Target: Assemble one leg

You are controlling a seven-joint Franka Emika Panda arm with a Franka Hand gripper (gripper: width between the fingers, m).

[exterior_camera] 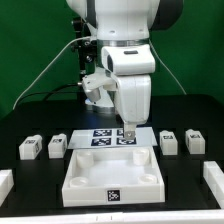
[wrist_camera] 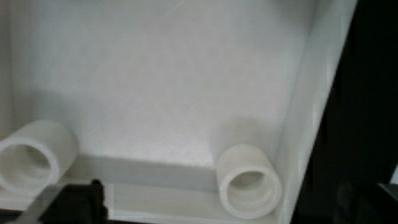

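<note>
Four small white stubby block legs (exterior_camera: 57,145) untouched; tool (exterior_camera: 127,133), spread open, may shove large white square tray (exterior_camera: 110,167).

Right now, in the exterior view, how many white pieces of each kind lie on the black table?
Legs: 4
Large square piece with corner sockets: 1
Marker board: 1
Pieces cut off at the picture's edges: 3
Total: 9

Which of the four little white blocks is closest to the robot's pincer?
The inner leg of the pair on the exterior view's right. The pincer hangs closer to that side; the other three sit farther away.
</note>
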